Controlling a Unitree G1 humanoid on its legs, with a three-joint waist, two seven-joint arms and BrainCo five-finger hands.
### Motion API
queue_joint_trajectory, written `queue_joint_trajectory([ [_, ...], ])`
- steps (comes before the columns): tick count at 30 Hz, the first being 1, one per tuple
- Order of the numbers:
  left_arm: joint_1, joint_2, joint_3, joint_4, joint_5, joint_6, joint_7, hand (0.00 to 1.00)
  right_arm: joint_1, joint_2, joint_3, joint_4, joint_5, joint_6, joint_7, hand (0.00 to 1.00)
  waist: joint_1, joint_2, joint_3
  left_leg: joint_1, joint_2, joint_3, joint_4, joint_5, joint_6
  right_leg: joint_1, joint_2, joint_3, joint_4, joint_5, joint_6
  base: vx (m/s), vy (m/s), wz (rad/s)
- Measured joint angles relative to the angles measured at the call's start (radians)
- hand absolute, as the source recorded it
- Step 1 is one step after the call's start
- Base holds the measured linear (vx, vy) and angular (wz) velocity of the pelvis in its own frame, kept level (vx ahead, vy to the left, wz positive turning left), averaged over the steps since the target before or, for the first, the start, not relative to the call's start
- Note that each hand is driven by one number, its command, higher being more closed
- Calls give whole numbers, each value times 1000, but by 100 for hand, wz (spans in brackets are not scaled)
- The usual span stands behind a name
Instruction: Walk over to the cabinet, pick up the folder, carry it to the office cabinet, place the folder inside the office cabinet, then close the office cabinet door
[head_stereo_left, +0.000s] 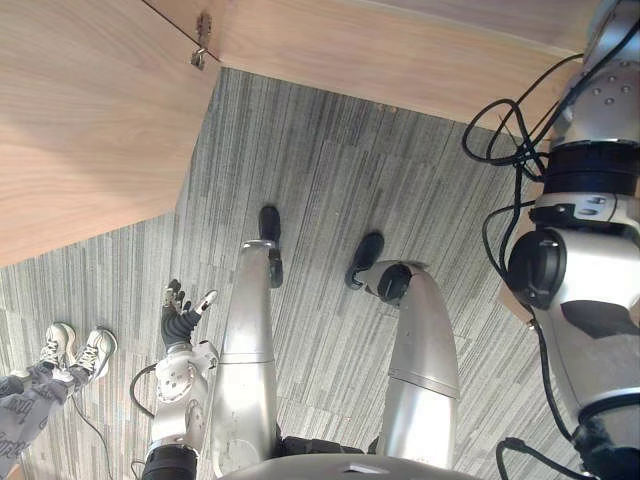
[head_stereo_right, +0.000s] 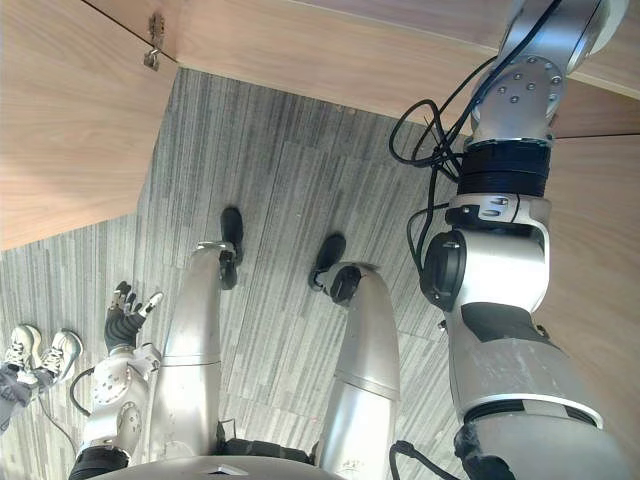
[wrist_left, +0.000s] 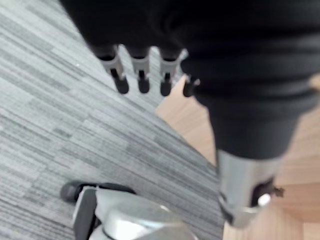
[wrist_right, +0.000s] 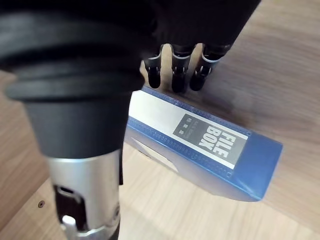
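Observation:
A blue file-box folder (wrist_right: 200, 145) with a white and grey spine label lies flat on a pale wooden surface (wrist_right: 280, 65), seen in the right wrist view. My right hand (wrist_right: 177, 70) hovers just over its far long edge, fingers straight and nothing held, with the thumb (wrist_right: 85, 210) apart on the near side. My right arm (head_stereo_right: 500, 250) reaches up and away at the right of the eye views. My left hand (head_stereo_left: 182, 320) hangs low by my side above the grey carpet, with its fingers (wrist_left: 142, 80) relaxed and empty.
A light wooden cabinet panel (head_stereo_left: 90, 120) with a metal hinge (head_stereo_left: 203, 40) juts in at the upper left; more wood (head_stereo_left: 400, 50) runs along the top. Grey striped carpet (head_stereo_left: 330, 180) lies between. A person's white shoes (head_stereo_left: 75, 350) stand at the lower left.

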Motion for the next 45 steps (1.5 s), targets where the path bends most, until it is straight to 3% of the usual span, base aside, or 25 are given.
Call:
queue_joint_trajectory([
  [4,-38,9,7,35,-5,10,1,0,27,0,24,-4,-3,6,6,0,-3,0,0,7,11,2,1,1,1,7,12,3,-11,12,3,-18,18,-9],
  [10,-65,31,9,53,-5,21,0,0,78,-56,99,-7,-87,89,32,0,-27,-1,0,21,14,15,-30,23,13,17,16,6,-47,44,4,-27,22,-5],
  [15,-76,50,13,89,-5,23,-4,0,78,-145,195,10,-221,166,102,0,-46,-3,-2,43,29,34,-62,41,24,34,33,14,-100,85,7,-44,38,-14],
  [18,-85,62,28,120,-4,27,-9,0,67,-196,264,92,-324,210,142,0,-56,-29,-21,50,31,48,-85,55,31,34,36,20,-126,105,6,-34,30,-6],
  [20,-95,68,28,135,-4,29,-13,0,53,-203,274,126,-365,226,154,0,-57,-30,-21,52,33,48,-90,59,32,37,39,19,-136,114,7,-30,30,-6],
  [26,-159,76,53,193,-4,36,-34,0,-10,-223,350,225,-631,300,184,0,-65,-31,-22,67,41,60,-105,71,45,57,50,25,-176,146,18,-34,38,-8],
  [36,-249,76,91,233,-5,52,-52,0,-11,-227,391,232,-933,332,227,0,-79,-31,-22,67,43,74,-124,90,56,57,53,30,-209,176,22,-29,23,-2],
  [42,-285,76,95,233,-4,59,-53,0,112,-234,391,43,-1064,331,250,0,-83,-31,-22,67,50,78,-124,90,56,62,61,33,-226,183,29,-16,17,-5],
  [45,-291,76,99,231,-3,63,-56,0,190,-245,389,-71,-1066,326,251,0,-84,-32,-22,67,52,79,-124,89,57,64,64,34,-232,186,31,-9,12,-3],
])
